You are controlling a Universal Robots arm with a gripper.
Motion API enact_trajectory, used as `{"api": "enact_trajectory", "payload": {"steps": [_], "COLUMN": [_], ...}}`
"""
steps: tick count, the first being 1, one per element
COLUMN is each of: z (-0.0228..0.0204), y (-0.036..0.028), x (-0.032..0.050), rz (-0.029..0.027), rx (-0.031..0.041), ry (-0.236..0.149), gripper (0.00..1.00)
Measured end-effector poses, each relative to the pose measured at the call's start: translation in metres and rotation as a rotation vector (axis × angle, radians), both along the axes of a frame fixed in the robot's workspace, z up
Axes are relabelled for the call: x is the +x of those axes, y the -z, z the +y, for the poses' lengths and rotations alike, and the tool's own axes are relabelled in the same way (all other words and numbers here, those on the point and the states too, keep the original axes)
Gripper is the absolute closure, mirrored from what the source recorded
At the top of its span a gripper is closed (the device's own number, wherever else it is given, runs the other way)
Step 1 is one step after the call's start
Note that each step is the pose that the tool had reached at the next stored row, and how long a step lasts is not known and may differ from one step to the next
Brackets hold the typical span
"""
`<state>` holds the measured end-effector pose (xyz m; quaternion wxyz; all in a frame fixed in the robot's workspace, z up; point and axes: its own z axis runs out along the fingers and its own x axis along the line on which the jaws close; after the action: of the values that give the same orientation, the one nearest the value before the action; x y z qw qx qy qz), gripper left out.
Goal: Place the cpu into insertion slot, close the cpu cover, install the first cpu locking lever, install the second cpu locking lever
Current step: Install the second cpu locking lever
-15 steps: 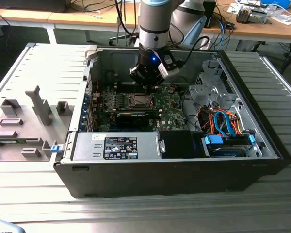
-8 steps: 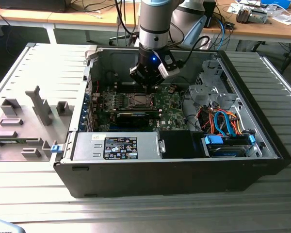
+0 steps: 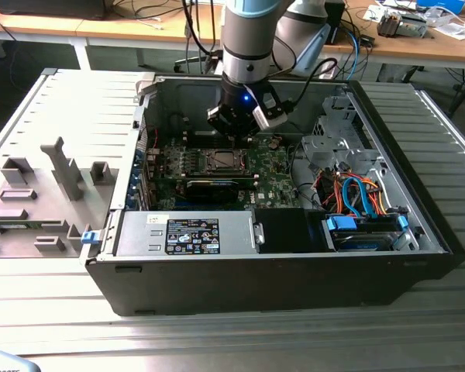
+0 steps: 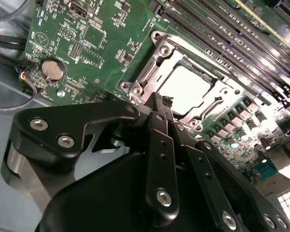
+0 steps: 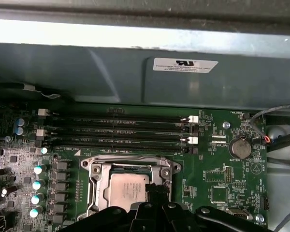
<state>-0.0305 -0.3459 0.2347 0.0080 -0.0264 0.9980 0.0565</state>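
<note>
Pincer (image 4: 163, 104) fingers pressed together, gripping nothing, hovering just above the cpu (image 4: 187, 88) seated under the cpu cover (image 5: 97, 186).

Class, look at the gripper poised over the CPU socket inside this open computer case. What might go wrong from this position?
1. The gripper sits right at the edge of the cpu cover; a slip might scrape the cpu or the board.
2. The memory slots lie beside the socket, so a sideways move may knock them.
3. The case wall stands near the arm, leaving little room.
</note>
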Motion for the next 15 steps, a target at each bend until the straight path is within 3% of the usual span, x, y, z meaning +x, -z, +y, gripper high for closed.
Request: {"api": "enact_trajectory", "payload": {"steps": [1, 2, 6, 7, 9, 10, 15], "z": [-0.0033, -0.0055, -0.0096, -0.0114, -0.0138, -0.0156, -0.0203], "y": [0.0, 0.0, 0.0, 0.0, 0.0, 0.0, 0.0], "x": [0.0, 0.0, 0.0, 0.0, 0.0, 0.0, 0.0], "rz": [0.0, 0.0, 0.0, 0.0, 0.0, 0.0, 0.0], "rx": [0.0238, 0.0395, 0.0667, 0.0792, 0.095, 0.1062, 0.1443], "ry": [0.0, 0.0, 0.0, 0.0, 0.0, 0.0, 0.0], "gripper": [0.89, 0.89, 0.89, 0.89, 0.89, 0.89, 0.89]}}
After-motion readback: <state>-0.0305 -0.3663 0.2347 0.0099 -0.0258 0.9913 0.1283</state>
